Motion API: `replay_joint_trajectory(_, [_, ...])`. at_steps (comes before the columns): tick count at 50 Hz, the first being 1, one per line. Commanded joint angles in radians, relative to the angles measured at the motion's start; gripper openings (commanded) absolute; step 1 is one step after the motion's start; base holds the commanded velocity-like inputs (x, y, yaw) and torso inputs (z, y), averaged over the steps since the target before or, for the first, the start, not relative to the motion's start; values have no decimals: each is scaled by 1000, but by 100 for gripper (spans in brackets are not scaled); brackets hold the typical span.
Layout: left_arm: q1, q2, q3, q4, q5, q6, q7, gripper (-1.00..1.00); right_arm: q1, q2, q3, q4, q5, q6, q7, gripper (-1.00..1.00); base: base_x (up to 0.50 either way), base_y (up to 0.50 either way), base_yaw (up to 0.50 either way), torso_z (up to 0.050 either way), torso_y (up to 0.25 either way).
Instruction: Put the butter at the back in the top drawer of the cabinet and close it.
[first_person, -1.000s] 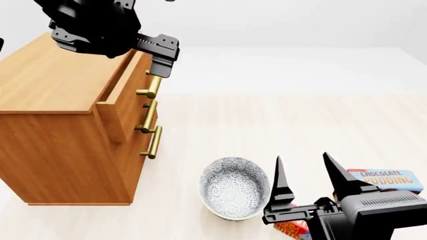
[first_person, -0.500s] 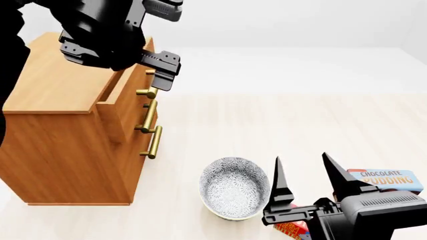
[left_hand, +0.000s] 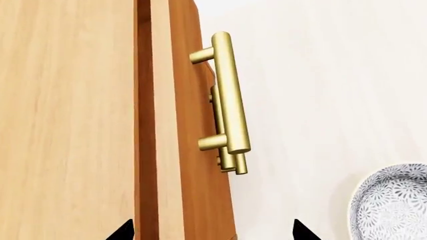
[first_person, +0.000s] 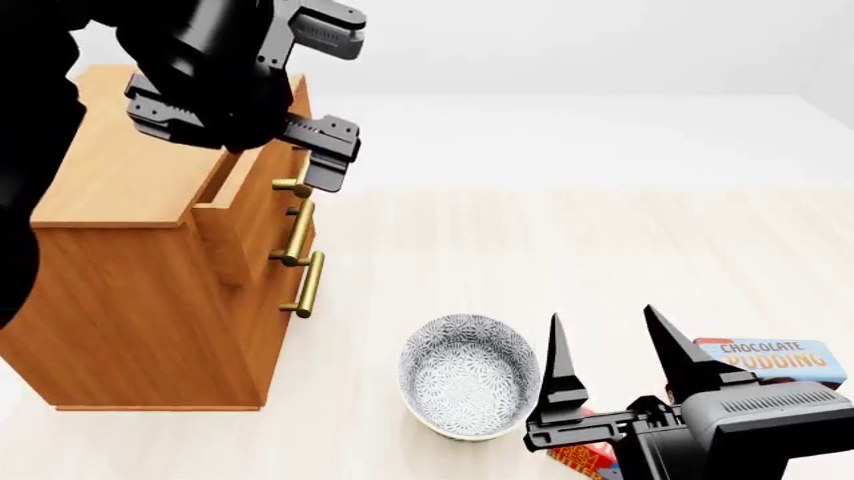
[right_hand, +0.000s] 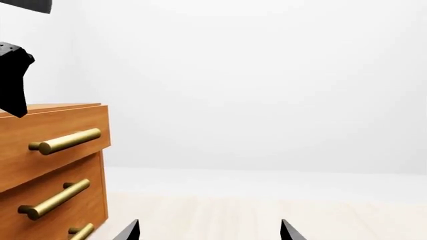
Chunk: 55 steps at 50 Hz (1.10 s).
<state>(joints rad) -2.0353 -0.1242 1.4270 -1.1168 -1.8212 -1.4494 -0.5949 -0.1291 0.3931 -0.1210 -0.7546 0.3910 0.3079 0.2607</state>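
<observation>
The cabinet (first_person: 120, 170) stands at the left of the head view. Its top drawer (first_person: 264, 185) is pulled out a little, leaving a dark gap (left_hand: 143, 125) behind the drawer front. My left gripper (first_person: 320, 160) hangs open just above the brass handle (left_hand: 228, 95), and in the left wrist view the left gripper (left_hand: 212, 232) straddles the drawer front. The butter (first_person: 577, 462) shows only as a red-orange corner under my right arm. My right gripper (first_person: 621, 350) points upward, open and empty, and in the right wrist view the cabinet shows only at the left edge.
A patterned grey bowl (first_person: 467, 375) sits on the light wood floor just left of my right gripper. A "Chocolate Pudding" box (first_person: 774, 360) lies to its right. Two lower drawers with brass handles (first_person: 307, 285) sit below the top one.
My left gripper has come down and slightly toward the cabinet, closer over the top drawer's handle. The drawer, the right arm and the floor items have not moved.
</observation>
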Motion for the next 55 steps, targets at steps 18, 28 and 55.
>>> replay_joint_trajectory(18, [17, 47, 80, -59, 76, 5, 139, 100, 0, 10, -2, 0, 9, -6, 6, 100, 0, 0, 0, 0, 0])
replay_joint_trajectory(28, [19, 67, 118, -98, 113, 8, 201, 100, -1, 13, -3, -2, 11, -8, 9, 100, 0, 0, 0, 0, 0])
replay_joint_trajectory(55, [53, 121, 198, -183, 189, 29, 359, 100, -3, 22, -6, -2, 17, -16, 15, 100, 0, 0, 0, 0, 0])
